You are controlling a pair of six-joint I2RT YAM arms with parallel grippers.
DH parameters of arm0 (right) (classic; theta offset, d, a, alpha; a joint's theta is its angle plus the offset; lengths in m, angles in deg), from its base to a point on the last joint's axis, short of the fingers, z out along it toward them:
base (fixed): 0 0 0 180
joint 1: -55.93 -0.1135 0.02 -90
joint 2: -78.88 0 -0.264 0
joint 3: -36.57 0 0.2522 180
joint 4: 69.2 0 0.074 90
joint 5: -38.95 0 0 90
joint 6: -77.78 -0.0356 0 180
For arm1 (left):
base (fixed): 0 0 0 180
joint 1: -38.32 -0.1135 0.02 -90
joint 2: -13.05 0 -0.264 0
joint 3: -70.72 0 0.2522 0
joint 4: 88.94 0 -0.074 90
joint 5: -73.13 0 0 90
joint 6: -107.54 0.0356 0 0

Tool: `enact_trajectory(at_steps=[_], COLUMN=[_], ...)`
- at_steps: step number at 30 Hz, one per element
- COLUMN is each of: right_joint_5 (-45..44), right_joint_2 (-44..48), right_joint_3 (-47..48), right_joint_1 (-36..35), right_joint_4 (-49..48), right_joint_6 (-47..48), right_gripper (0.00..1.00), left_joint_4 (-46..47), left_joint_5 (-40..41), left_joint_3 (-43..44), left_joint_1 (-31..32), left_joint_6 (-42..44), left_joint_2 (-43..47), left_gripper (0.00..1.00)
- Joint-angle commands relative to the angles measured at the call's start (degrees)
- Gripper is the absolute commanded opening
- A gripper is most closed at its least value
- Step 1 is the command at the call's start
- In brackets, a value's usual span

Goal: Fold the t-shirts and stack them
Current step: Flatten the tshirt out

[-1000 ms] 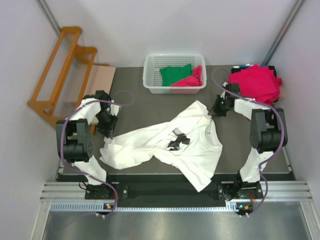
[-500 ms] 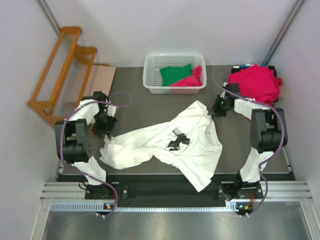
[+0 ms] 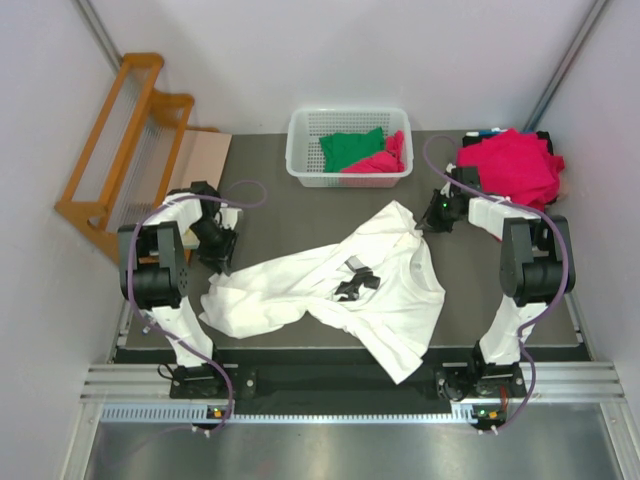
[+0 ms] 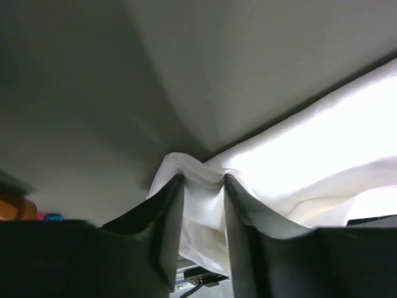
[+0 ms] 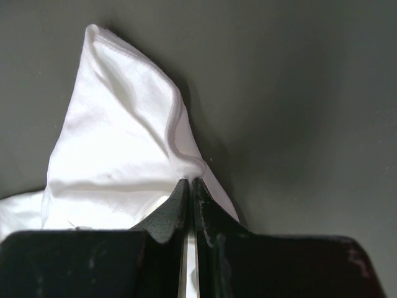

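A large white t-shirt [image 3: 390, 290] with a small black chest print [image 3: 355, 280] lies crumpled across the dark table. My left gripper [image 3: 221, 262] sits low at the shirt's left edge. In the left wrist view, the left gripper [image 4: 203, 180] is closing on a bunched fold of white cloth [image 4: 201, 205] between its still open fingers. My right gripper [image 3: 428, 222] is at the shirt's far right corner. In the right wrist view, the right gripper [image 5: 190, 181] is pinched shut on the hem of the white t-shirt [image 5: 118, 143]. A green t-shirt [image 3: 352, 148] and a crimson-pink one [image 3: 378, 162] lie in the basket.
The white lattice basket [image 3: 300, 150] stands at the back middle of the table. A pile of crimson-pink t-shirts [image 3: 510, 165] lies at the back right corner. An orange wooden rack [image 3: 125, 150] and a brown board [image 3: 200, 155] stand at the back left.
My left arm has shifted a little, its upper part swinging inward while the gripper stays at the shirt's left edge. The white shirt and the right arm have not moved.
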Motion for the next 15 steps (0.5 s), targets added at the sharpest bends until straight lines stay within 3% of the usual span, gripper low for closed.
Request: enact_trajectory(at_steps=[1, 2, 5, 15], right_joint_5=[0.72, 0.64, 0.55, 0.37], right_joint_2=[1.61, 1.61, 1.43, 1.17], right_joint_3=[-0.28, -0.28, -0.20, 0.07], right_joint_1=[0.50, 0.50, 0.50, 0.50], right_joint_4=[-1.90, -1.90, -1.90, -1.90], right_joint_6=[0.12, 0.20, 0.29, 0.20], right_gripper=[0.00, 0.00, 0.00, 0.00], left_joint_4=[1.52, 1.52, 1.52, -0.24], left_joint_5=[-4.63, -4.80, -5.15, -4.54], left_joint_3=[2.34, 2.17, 1.90, 3.65], left_joint_1=[-0.43, -0.52, -0.96, -3.24], left_joint_6=[0.04, 0.13, 0.21, 0.66], left_joint_2=[-0.44, -0.35, 0.18, 2.64], left_gripper=[0.32, 0.28, 0.01, 0.00])
